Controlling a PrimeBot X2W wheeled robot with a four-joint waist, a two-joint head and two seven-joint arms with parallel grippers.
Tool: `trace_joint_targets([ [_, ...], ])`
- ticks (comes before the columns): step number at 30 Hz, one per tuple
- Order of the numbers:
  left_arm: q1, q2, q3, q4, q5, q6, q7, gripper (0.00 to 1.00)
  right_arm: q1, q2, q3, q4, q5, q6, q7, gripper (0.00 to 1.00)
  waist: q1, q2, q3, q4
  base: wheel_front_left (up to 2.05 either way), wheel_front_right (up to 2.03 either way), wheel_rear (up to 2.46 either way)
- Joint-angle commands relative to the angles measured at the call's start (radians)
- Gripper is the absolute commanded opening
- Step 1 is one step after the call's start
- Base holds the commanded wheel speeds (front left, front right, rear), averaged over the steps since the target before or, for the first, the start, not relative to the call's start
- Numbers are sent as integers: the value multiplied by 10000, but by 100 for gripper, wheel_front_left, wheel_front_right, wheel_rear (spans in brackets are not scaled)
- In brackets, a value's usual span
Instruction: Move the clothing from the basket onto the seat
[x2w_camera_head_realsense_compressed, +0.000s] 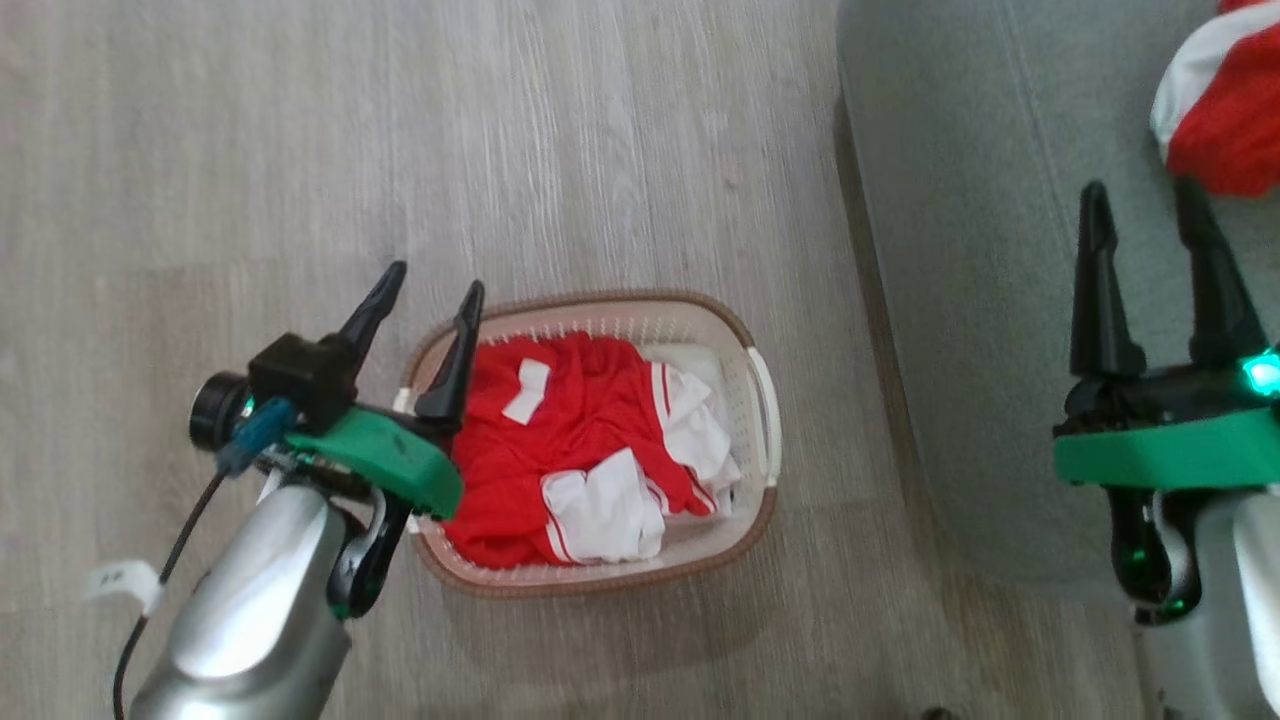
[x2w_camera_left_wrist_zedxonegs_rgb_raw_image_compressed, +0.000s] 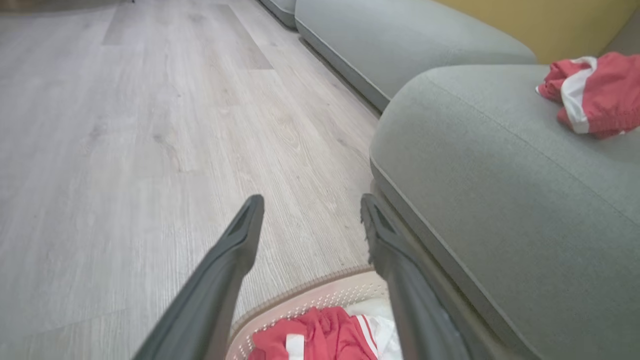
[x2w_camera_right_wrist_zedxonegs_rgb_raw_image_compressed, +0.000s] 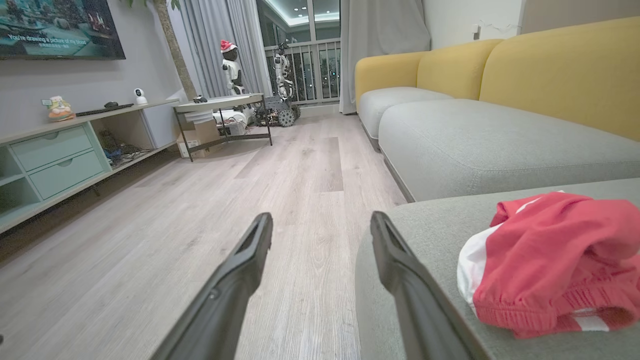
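Left gripper (x2w_camera_head_realsense_compressed: 437, 276) gapes empty above the cream perforated plastic basket (x2w_camera_head_realsense_compressed: 768, 405), red-and-white thin clothing (x2w_camera_head_realsense_compressed: 575, 420) just right (right gripper (x2w_camera_head_realsense_compressed: 1140, 185) likewise, over grey-green fabric seat (x2w_camera_head_realsense_compressed: 960, 250)).

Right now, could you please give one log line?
left gripper open at basket; right gripper open by seat; one garment on seat; remaining clothing in basket

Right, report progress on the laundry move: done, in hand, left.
Done: one red-and-white garment lies on the seat. In hand: nothing. The left gripper is open over one end of the basket, and the right gripper is open over the seat. Left: a heap of red and white clothing sits in the basket.
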Motion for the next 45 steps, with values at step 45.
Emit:
trace_joint_targets([
  [45, -5111, 137, -3222, 7823, -1766, -1021, 2385, 100, -3498, 766, 340, -2660, -80, -4, -91, 100, -2, 0, 5639, -2391, 0, 0, 0],
])
